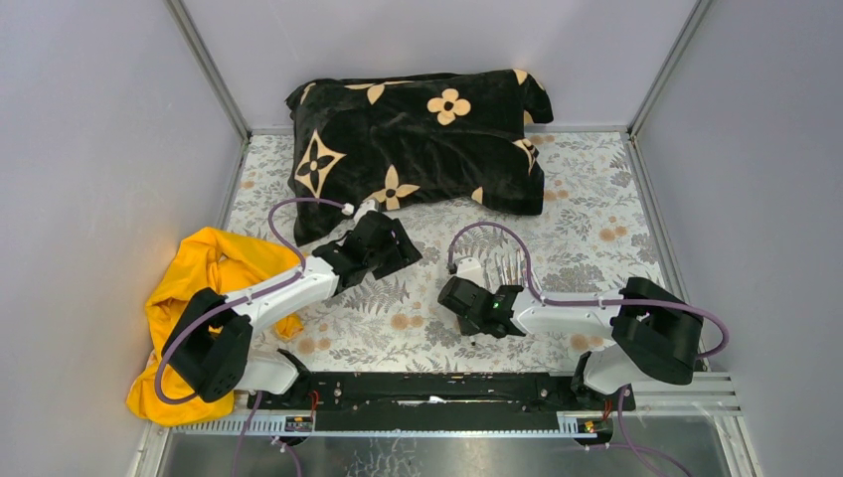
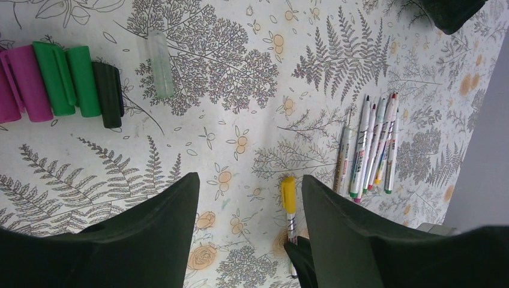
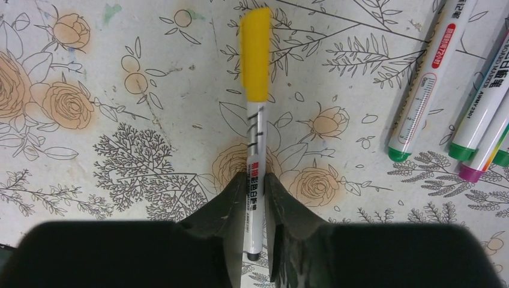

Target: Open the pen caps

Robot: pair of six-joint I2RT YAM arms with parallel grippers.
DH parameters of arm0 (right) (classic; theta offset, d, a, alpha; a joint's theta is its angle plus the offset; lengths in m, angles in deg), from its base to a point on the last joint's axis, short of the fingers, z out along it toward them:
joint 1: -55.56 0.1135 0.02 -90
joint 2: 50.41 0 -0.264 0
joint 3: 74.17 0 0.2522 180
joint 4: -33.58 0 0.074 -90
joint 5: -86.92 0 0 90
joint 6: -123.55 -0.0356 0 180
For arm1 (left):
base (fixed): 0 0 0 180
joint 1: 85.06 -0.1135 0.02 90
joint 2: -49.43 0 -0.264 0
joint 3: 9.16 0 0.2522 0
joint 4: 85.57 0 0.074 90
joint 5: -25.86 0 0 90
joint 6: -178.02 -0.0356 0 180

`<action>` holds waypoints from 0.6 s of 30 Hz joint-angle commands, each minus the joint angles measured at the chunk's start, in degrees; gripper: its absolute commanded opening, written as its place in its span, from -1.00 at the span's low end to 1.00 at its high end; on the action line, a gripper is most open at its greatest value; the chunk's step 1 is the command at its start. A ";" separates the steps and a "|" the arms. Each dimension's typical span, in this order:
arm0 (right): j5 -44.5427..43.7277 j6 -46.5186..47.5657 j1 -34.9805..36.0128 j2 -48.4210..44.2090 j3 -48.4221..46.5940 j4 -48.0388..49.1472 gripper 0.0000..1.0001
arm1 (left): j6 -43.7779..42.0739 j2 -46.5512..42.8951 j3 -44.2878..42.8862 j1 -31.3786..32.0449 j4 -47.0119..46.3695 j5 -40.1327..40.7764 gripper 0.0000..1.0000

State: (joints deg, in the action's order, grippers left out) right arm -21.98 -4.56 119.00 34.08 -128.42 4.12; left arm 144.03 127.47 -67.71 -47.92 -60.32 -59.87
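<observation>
One view alone shows right pincer (image 3: 256,183) clamping yellow-capped pen (image 3: 256,129)

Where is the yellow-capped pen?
Right wrist view, centre: the yellow-capped pen lies on the table, barrel between the fingers of the right gripper, left of the uncapped pens.

The magenta cap (image 2: 5,102) is cut by the left wrist view's left edge; the yellow-capped pen (image 2: 289,198) is visible low down there. Marker pens (image 3: 429,78) overrun the right wrist view's right edge.
</observation>
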 commanded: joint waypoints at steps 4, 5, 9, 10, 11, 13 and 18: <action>1.02 -2.21 0.87 -0.32 1.60 0.25 -0.81 | 0.92 0.01 1.02 0.38 -3.23 -1.26 0.40; 0.94 -2.07 0.89 -1.06 1.64 0.20 -0.86 | 1.00 0.16 1.03 0.31 -3.37 -1.61 0.41; 0.59 -1.03 0.98 -4.12 0.88 -0.57 -0.98 | 1.99 0.70 2.13 0.38 -6.71 -5.81 0.44; 0.62 -0.75 0.98 -4.74 0.46 -0.69 -1.00 | 2.31 0.90 2.35 0.36 -7.80 -6.98 0.44; 0.86 -0.52 0.96 -5.37 0.23 -0.68 -1.00 | 2.61 1.19 2.52 0.37 -8.96 -8.16 0.44; 1.67 -0.16 0.98 -6.80 -0.02 -0.34 -1.00 | 3.28 1.92 3.05 0.38 -11.78 -10.42 0.44; 3.27 -0.13 0.98 -10.48 0.19 1.41 -1.00 | 4.87 3.35 4.84 0.74 -18.01 -14.72 0.44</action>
State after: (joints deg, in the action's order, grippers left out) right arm -19.97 -5.12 119.37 27.32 -127.48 3.90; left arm 147.09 129.68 -64.30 -47.85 -69.94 -69.53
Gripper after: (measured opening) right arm 0.077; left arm 0.720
